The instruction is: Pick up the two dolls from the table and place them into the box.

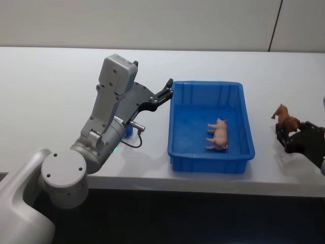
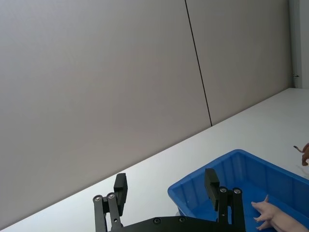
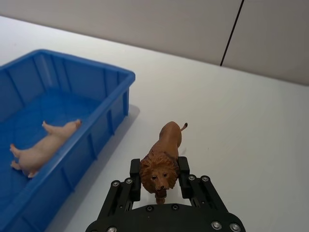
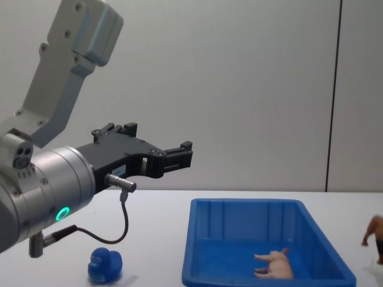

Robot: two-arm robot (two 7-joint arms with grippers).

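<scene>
Right gripper [image 3: 159,167] pinches the lion [image 3: 165,151] for the box [image 1: 171,133], where the pig [image 1: 219,134] lies; left gripper [image 1: 167,91] gapes idle

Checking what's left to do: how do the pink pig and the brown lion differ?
The pink pig lies on its side inside the blue box; the brown lion is upright outside it, to its right. The pig is free of any gripper; the lion is clamped between the right gripper's fingers. Both are small four-legged toys. The left gripper hangs open beside the box.
</scene>
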